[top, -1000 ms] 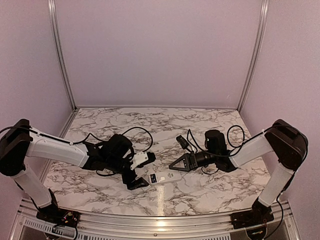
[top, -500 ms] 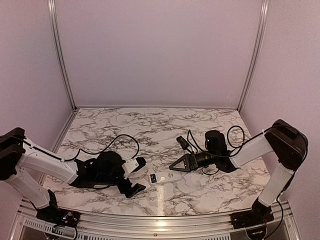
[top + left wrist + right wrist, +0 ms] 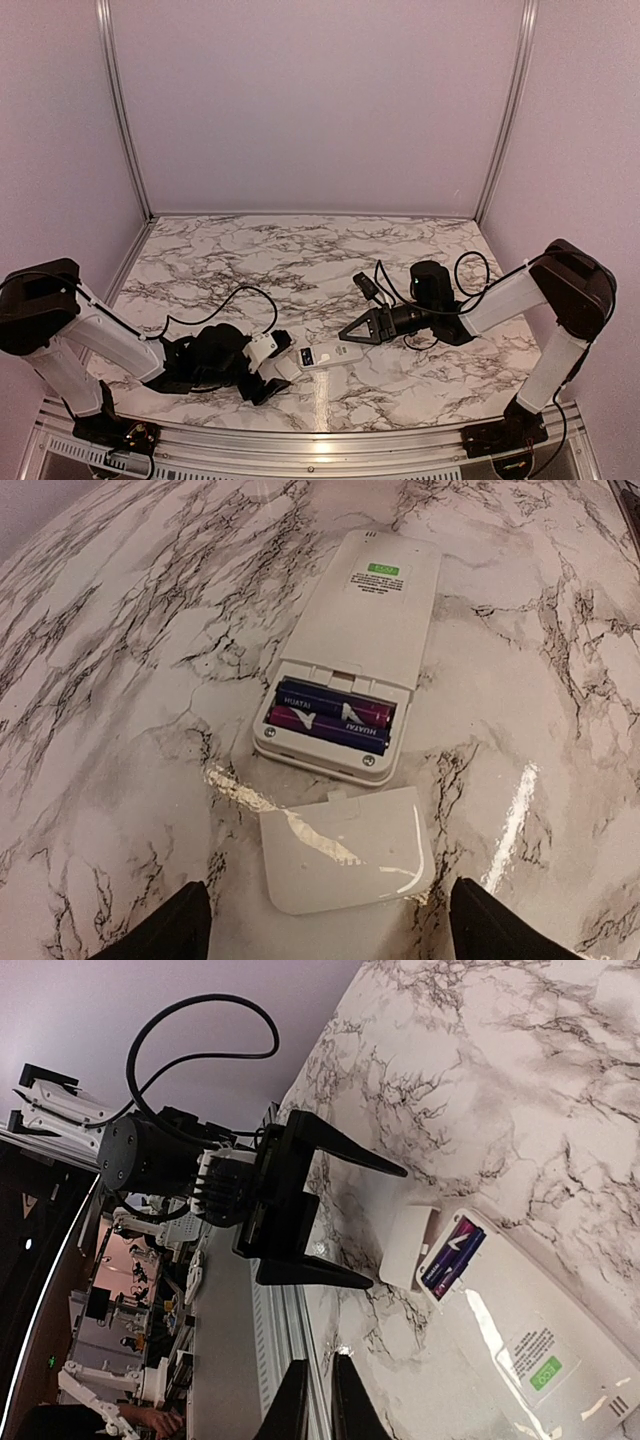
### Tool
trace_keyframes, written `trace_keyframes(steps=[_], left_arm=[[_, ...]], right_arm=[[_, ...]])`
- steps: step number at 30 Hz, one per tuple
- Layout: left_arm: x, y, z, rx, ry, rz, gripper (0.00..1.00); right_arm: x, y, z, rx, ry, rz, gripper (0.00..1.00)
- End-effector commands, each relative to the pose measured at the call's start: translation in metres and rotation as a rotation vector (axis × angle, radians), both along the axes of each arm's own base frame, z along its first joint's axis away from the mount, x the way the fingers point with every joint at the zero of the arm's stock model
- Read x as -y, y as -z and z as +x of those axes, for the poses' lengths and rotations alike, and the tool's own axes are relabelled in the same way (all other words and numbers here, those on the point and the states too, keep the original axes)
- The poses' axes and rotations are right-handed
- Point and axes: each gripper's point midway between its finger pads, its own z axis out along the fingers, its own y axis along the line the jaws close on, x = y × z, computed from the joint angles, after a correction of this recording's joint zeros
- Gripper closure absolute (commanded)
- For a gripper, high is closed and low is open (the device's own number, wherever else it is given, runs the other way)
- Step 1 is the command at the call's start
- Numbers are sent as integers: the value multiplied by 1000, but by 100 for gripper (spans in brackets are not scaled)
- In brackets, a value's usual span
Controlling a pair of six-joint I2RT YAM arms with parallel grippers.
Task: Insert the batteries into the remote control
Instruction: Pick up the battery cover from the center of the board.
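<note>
— Where is the remote control [image 3: 372, 630]?

— It lies back up on the desk [image 3: 250, 250], near the front edge and between my two arms. Its battery bay is uncovered, and the batteries [image 3: 332, 720] lie side by side inside it.

— And the lid?

— The white cover plate [image 3: 345, 855] lies flat on the marble just beside the bay end, apart from the remote.

— Your left end effector [image 3: 330, 935]?

— Its fingers are spread wide, low over the desk, with the cover plate between them. It grips nothing.

— The right end effector [image 3: 343, 331]?

— Its fingers are together with nothing between them, pointing at the remote's far end. They do not touch it.
</note>
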Motion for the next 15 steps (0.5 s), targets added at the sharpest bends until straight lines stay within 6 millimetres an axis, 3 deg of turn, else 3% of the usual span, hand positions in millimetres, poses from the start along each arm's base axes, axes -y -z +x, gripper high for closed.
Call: trace_keyframes(steps=[1, 9, 15], left_arm=[[6, 7, -5, 0, 25, -4, 15], [9, 16, -6, -34, -5, -2, 22], [10, 24, -4, -49, -20, 17, 33]], right_arm=[[1, -7, 1, 23, -4, 16, 92], [1, -6, 2, 21, -2, 14, 92], [1, -6, 2, 23, -2, 13, 92]])
